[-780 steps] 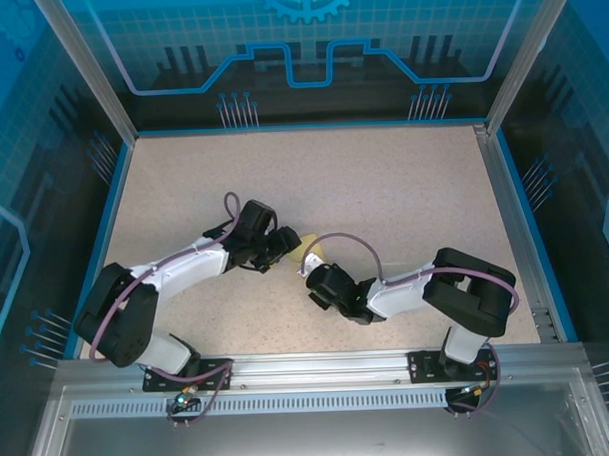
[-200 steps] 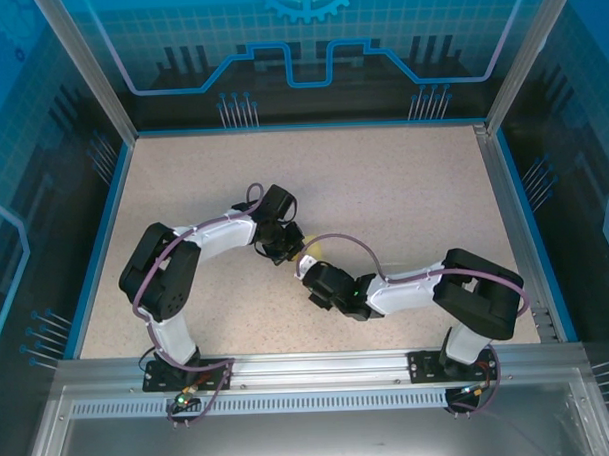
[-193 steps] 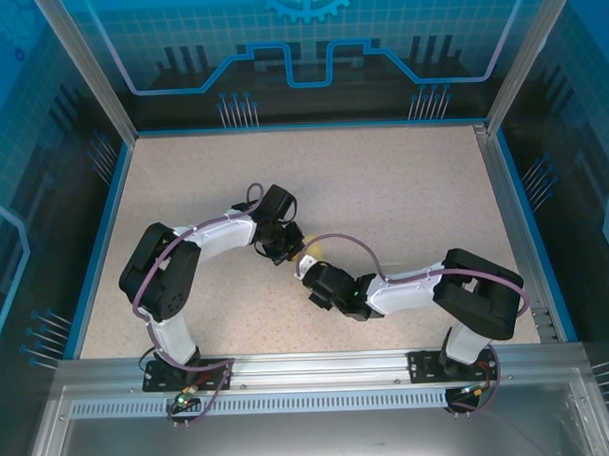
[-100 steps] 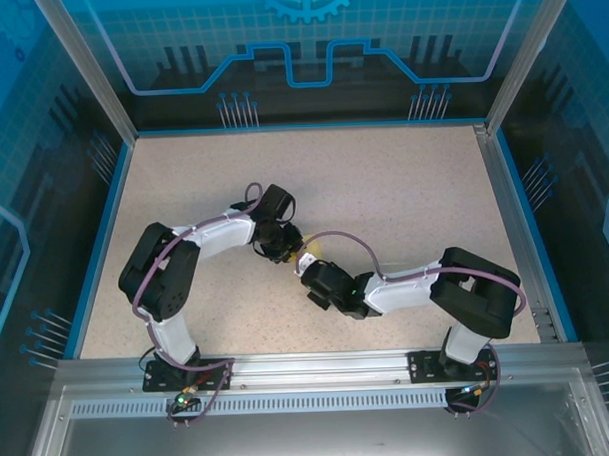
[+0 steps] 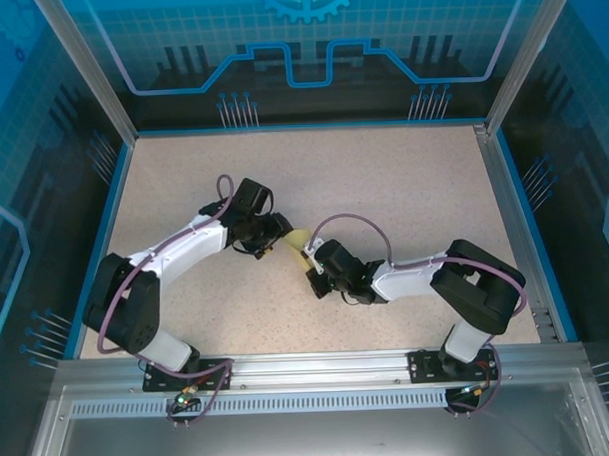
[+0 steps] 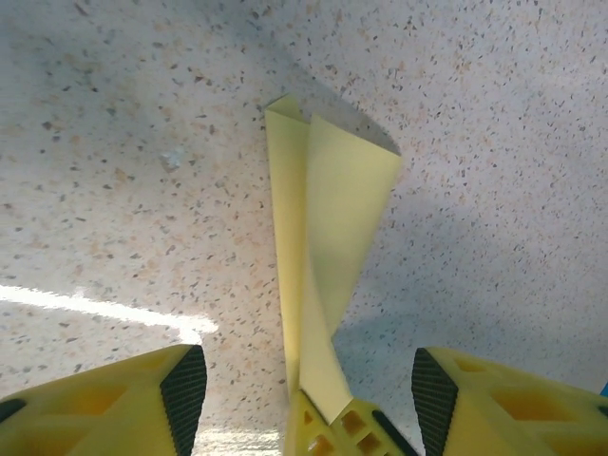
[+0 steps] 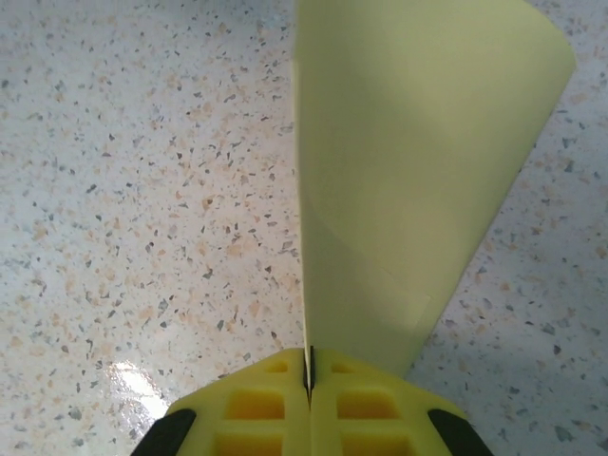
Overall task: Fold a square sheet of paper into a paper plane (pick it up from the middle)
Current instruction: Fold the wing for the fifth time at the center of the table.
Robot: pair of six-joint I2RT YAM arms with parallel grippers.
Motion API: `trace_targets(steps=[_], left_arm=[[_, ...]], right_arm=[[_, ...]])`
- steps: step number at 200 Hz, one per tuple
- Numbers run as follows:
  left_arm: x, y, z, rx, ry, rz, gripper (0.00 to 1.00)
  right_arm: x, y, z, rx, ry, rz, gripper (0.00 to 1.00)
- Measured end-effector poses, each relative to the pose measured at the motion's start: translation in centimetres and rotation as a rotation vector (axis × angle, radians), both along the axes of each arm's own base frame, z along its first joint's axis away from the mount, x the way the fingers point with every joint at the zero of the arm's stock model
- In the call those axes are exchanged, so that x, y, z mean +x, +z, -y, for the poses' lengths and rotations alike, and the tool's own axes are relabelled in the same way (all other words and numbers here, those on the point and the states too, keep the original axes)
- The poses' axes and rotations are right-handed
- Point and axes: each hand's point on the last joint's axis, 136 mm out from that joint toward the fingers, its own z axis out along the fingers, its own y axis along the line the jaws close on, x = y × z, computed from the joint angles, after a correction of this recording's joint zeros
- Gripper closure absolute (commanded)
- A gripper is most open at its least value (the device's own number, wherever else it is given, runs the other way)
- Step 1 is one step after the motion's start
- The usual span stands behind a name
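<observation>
The paper plane was seen as a narrow folded yellow wedge at the centre of the top view, between the two grippers and over the speckled table. Its narrow end was pinched between the fully closed fingers of the right gripper. In the right wrist view the paper rose from the lower centre and widened toward the upper right of the frame. The left gripper was held with its fingers spread apart, one at the lower left and one at the lower right of its own view. The paper ran up between them untouched by either. Whether the wide end rested on the table could not be told.

Several risks were judged from this. The paper was gripped at one end only, so a quick swing could bend or twist the free end. The flaps at the wide end were seen standing slightly apart, and the centre crease could be loosened further if nothing pressed it. If the left fingers were closed off the crease, the fold could be skewed or the thin sheet crumpled. The two grippers were very near each other, so a collision was also possible.
</observation>
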Motion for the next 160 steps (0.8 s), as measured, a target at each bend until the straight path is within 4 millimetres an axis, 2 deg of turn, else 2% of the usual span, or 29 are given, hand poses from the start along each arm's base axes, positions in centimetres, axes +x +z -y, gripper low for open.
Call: trace_targets(steps=[48, 73, 160], left_arm=[[-0.8, -0.8, -0.5, 0.006, 0.003, 0.001, 0.43], [-1.1, -1.4, -0.3, -0.011, -0.006, -0.002, 0.46], [-0.8, -1.4, 2.0, -0.138, -0.064, 0.036, 0.54]], right_arm=[[0.5, 0.2, -0.2, 0.159, -0.028, -0.116, 1.0], [0.4, -0.3, -0.2, 0.213, -0.04, -0.183, 1.0], [0.8, -1.3, 0.0, 0.365, -0.096, -0.384, 1.0]])
